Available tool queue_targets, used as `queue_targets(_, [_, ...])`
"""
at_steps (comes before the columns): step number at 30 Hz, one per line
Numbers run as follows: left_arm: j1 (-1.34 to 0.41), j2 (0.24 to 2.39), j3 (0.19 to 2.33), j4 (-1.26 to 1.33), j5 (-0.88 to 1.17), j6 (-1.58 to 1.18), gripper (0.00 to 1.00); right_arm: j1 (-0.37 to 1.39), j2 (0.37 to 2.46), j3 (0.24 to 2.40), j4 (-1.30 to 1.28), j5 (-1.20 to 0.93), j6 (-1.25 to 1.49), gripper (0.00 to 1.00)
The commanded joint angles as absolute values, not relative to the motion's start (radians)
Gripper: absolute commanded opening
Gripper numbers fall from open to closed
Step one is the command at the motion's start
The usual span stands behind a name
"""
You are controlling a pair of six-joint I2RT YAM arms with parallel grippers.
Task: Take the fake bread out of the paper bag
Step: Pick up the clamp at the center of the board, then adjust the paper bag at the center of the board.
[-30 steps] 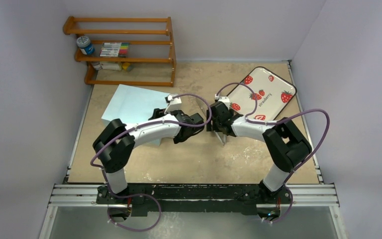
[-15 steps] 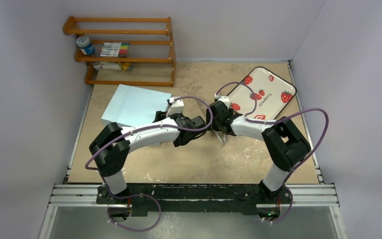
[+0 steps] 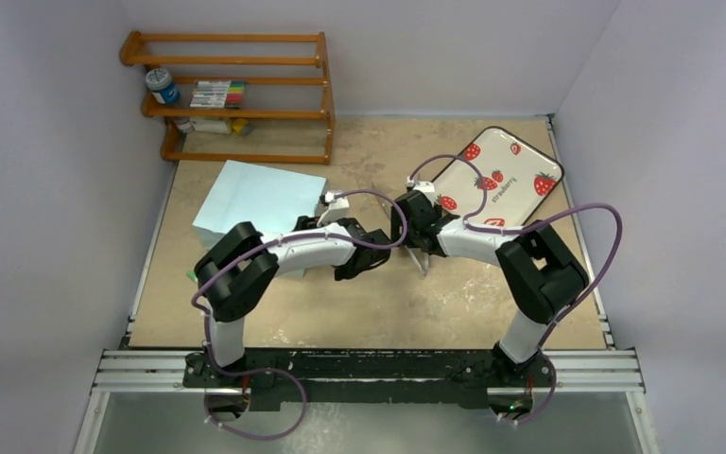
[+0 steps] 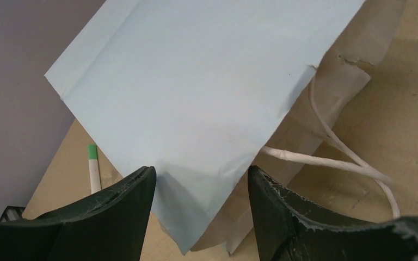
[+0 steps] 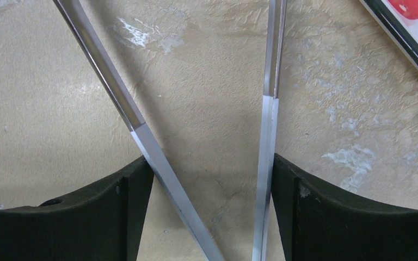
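Note:
The pale blue paper bag (image 3: 260, 200) lies open on the table left of centre. In the left wrist view the paper bag (image 4: 196, 92) fills the frame, with its white cord handles (image 4: 332, 157) and whitish-tan inside at the right. My left gripper (image 4: 201, 171) is open, and the bag's near corner sits between its spread fingers. In the overhead view the left gripper (image 3: 317, 222) is at the bag's right corner. My right gripper (image 5: 209, 160) holds metal tongs (image 5: 141, 136), whose two arms press against its fingers. The right gripper (image 3: 406, 225) hovers at table centre. The fake bread is hidden.
A white strawberry-patterned tray (image 3: 510, 175) lies at the back right; its edge (image 5: 408, 32) shows in the right wrist view. A wooden shelf (image 3: 236, 95) with markers and a jar stands at the back left. A green-tipped marker (image 4: 92, 163) lies beside the bag.
The left arm's elbow has swung right and forward, and more of the bag now shows. The right arm with the tongs has hardly moved.

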State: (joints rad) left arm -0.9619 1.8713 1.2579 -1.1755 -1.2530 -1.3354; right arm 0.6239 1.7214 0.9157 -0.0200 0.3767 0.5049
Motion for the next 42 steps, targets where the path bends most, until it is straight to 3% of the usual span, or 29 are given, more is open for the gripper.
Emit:
queue_targets(1, [-0.940, 1.889, 1.295, -1.263, -1.401, -1.468, 0.63, 0.630, 1.750, 0.933, -0.037, 0.361, 0.522, 0.76])
queue_targets(10, [-0.853, 1.895, 1.263, -1.199, -1.480, -1.456, 0.59, 0.629, 1.757, 0.936, -0.029, 0.359, 0.526, 0.68])
queue_targets(14, [-0.842, 1.863, 1.252, -1.122, -1.507, -1.381, 0.44, 0.630, 1.753, 0.934, -0.027, 0.360, 0.528, 0.60])
queue_targets(18, [-0.830, 1.831, 1.248, -1.085, -1.523, -1.351, 0.34, 0.629, 1.736, 0.925, -0.023, 0.366, 0.525, 0.48])
queue_targets(29, [-0.825, 1.652, 1.195, -0.895, -1.503, -1.162, 0.10, 0.629, 1.627, 0.872, 0.003, 0.366, 0.509, 0.30])
queue_targets(42, [-0.825, 1.466, 1.108, -0.681, -1.393, -0.905, 0.05, 0.696, 1.365, 0.818, -0.028, 0.287, 0.483, 0.29])
